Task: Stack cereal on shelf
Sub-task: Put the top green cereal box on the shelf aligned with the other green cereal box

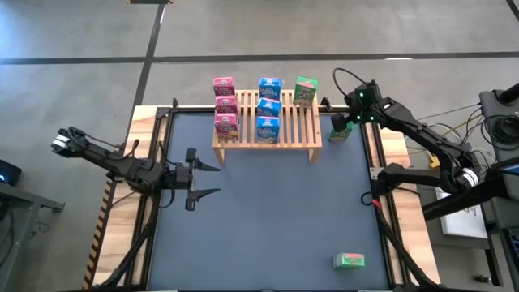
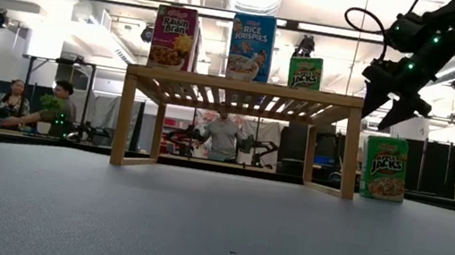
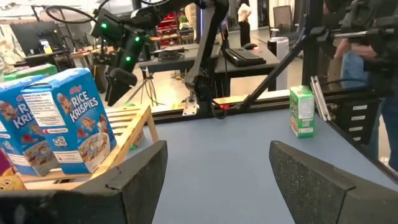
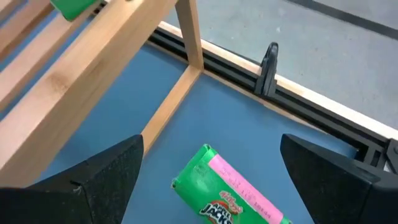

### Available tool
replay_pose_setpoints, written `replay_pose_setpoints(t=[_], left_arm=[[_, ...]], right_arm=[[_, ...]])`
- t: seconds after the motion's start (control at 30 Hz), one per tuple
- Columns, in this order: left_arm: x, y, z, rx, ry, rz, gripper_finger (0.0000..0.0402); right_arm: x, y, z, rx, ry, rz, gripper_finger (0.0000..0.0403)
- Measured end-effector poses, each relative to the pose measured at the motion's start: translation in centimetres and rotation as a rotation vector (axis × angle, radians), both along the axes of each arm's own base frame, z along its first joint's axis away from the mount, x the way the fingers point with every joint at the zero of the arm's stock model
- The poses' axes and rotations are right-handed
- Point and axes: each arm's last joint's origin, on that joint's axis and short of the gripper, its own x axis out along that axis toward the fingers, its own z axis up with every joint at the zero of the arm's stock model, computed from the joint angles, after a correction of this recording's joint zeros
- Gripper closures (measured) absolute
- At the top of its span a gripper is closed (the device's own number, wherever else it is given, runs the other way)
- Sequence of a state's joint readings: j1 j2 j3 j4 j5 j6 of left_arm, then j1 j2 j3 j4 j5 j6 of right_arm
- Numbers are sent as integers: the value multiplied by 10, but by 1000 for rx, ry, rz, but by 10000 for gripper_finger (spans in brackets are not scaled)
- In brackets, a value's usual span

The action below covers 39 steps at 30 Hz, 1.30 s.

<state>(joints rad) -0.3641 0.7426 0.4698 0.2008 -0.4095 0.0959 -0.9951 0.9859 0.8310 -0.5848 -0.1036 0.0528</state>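
The wooden shelf (image 1: 268,134) stands at the far middle of the blue table (image 1: 268,227), and seven cereal boxes are on its slatted top: three pink boxes (image 1: 225,106) in a row along its left side, three blue boxes (image 1: 268,109) in a row down its middle, and one green box (image 1: 305,91) at its far right corner. A second green box (image 1: 339,130) stands upright on the table just beside the shelf's right end, and a third green box (image 1: 349,260) stands upright on the table near the front edge, well apart from the shelf. The right gripper (image 1: 353,113) hangs above the upright green box next to the shelf, its fingers spread apart with the box top showing between them in the right wrist view, not touching it. The left gripper (image 1: 204,180) waits over the table's left side, in front of the shelf's left end, its fingers parted and holding nothing. Beyond the table, people (image 2: 32,103) are in the room
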Motion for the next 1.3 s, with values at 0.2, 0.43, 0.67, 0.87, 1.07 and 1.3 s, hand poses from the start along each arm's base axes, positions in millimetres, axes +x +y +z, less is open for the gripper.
replay_pose_setpoints(t=[0.2, 0.43, 0.67, 0.87, 1.07, 1.3], left_arm=[[0, 0, -3, -1, 26, 1, 136], [1, 0, -4, 1, 31, 1, 136], [1, 0, -4, -4, 31, 1, 136], [1, 0, -5, -12, 38, 2, 136], [1, 0, -5, -10, 43, 2, 136], [1, 0, -5, -10, 44, 2, 136]], right_arm=[[2, -3, 4, -50, -27, 3, 34], [1, -1, 3, -44, 16, 39, 5], [-2, -4, 24, -62, 19, -146, 3], [-4, 0, 39, 9, -52, -230, 3], [-5, 5, 27, 108, -41, -278, 3], [-4, 9, 8, 182, -36, -332, 3]])
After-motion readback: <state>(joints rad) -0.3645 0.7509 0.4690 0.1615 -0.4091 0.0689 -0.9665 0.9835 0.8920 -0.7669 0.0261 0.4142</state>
